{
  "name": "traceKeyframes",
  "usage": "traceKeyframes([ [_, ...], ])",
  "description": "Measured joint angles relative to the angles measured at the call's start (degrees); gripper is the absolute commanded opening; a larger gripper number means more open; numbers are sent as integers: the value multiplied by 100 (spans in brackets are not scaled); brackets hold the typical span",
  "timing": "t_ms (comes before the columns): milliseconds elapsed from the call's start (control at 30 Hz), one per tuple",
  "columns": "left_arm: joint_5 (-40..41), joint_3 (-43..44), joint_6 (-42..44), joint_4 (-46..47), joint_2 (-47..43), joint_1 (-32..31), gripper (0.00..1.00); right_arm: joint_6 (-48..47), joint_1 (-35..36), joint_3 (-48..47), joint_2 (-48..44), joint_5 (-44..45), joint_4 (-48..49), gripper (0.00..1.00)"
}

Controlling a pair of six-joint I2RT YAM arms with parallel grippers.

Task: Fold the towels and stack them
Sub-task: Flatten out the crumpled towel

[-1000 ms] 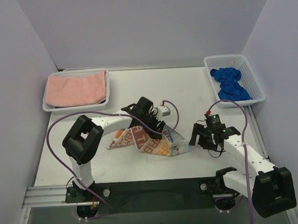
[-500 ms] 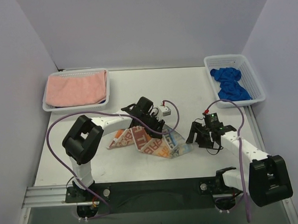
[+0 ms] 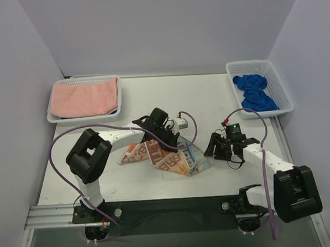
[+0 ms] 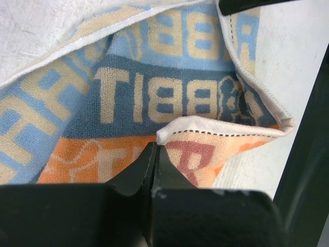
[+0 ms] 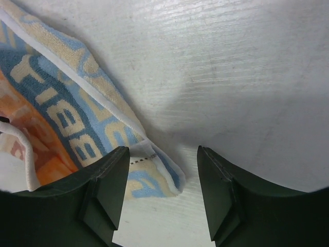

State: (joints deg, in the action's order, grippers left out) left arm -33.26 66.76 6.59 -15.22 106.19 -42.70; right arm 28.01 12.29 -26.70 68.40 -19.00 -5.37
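The multicoloured RABBIT towel (image 3: 175, 160) lies crumpled in the table's middle. My left gripper (image 3: 168, 137) is over its centre, jaws shut, tips pinching the white-hemmed corner of a turned-over flap (image 4: 216, 139) in the left wrist view. My right gripper (image 5: 163, 154) is open at the towel's right end, and its fingers (image 5: 110, 180) stand either side of the towel's corner (image 5: 154, 177) on the table. A folded salmon-pink towel (image 3: 83, 98) lies in the left basket. A bunched royal-blue towel (image 3: 256, 92) sits in the right basket.
White mesh baskets stand at the back left (image 3: 54, 115) and back right (image 3: 279, 84). Purple cables loop from both arms. A white connector block (image 3: 181, 121) sits on the left arm's wrist. The booth walls close in on three sides.
My left gripper has shut on the towel flap's corner. My right gripper has slid left to the towel's right corner and its jaws have narrowed.
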Motion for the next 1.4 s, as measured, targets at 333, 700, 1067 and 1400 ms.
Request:
traceKeyframes([
  [333,450,-122,-433,9,-529,33,0,-304,0,87,-4,-619,122,50],
  [700,1147,-533,-1047,-55,-955,210,0,-487,0,87,-177,-1091,197,24],
  [1067,1528,-651,-1510,-96,-1045,479,0,-485,0,90,-66,-1480,614,24],
  [1400,1663,-1051,-1847,-98,-1108,479,0,-258,0,96,769,-1797,1097,28],
])
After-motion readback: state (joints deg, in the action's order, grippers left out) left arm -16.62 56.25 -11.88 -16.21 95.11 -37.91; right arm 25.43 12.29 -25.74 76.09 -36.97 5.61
